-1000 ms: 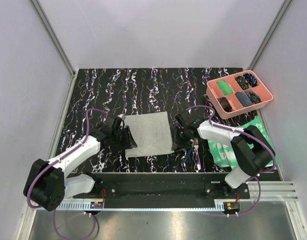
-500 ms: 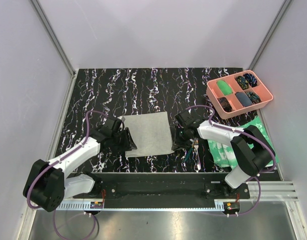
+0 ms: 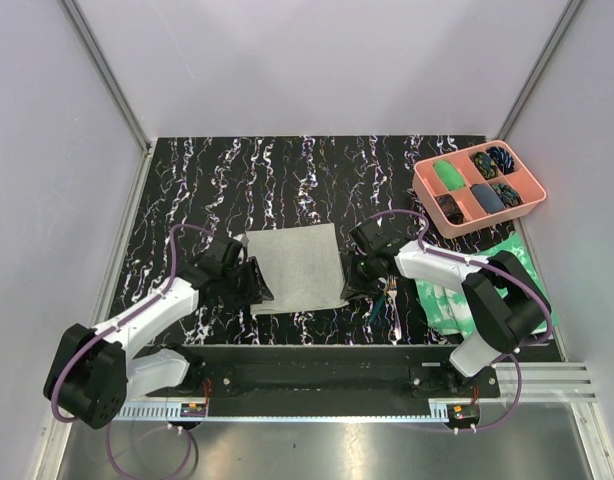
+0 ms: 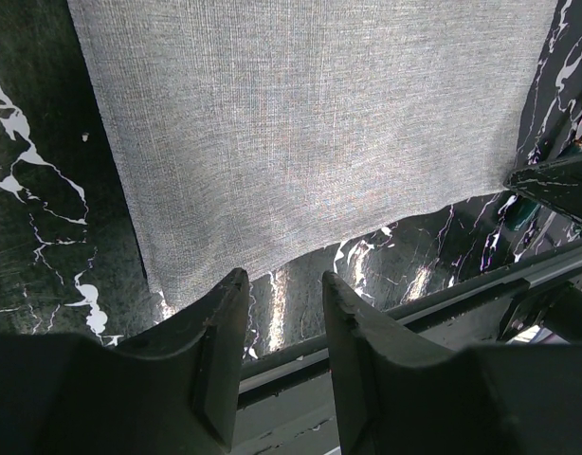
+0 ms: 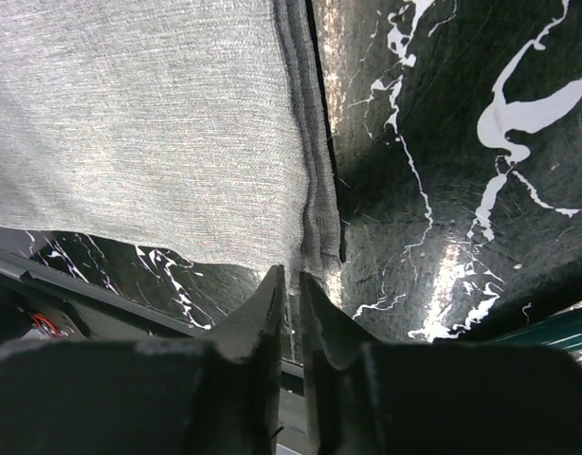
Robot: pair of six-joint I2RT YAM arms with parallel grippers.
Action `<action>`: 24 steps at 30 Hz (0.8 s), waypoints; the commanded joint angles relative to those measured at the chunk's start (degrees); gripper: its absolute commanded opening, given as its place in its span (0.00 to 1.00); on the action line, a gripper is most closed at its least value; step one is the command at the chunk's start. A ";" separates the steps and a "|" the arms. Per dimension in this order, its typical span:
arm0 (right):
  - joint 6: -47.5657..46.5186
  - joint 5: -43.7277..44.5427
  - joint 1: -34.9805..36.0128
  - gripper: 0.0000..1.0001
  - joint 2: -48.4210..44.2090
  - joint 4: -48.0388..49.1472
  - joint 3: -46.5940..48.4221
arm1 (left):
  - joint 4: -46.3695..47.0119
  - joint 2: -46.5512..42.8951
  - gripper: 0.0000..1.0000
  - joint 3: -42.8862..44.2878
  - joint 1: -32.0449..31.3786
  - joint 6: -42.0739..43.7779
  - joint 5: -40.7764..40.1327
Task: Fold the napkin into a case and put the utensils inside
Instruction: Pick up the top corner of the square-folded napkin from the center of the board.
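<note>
Two sets of fingers are flanking the napkin (image 3: 295, 268) in the overhead view. It is lying flat, nearly square, at the middle of the bench (image 3: 187, 180) toward its near edge. The left fingers (image 3: 252, 285) are sitting at the near-left corner and the right fingers (image 3: 359, 283) at the near-right corner, the right ones closer. The utensils (image 3: 389, 300) are lying just right of them.

From the left wrist, the fingers are standing moderately apart and holding nothing, with the cloth's near edge lying just ahead.

From the right wrist, the fingers are standing almost together at the corner hem; whether they are pinching it I cannot tell.
</note>
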 commanded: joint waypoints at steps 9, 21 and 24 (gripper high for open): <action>0.78 -2.37 0.65 0.26 0.50 4.25 -0.79 | 0.58 -2.68 0.40 -0.08 -0.20 -0.34 -0.51; 0.96 -1.66 0.56 0.27 -0.30 5.04 -3.43 | 0.58 -2.77 0.41 0.01 -0.20 -0.43 -0.33; 0.96 -1.93 0.56 0.28 -0.03 5.39 -3.17 | 0.58 -2.94 0.40 -0.08 -0.20 -0.61 -0.33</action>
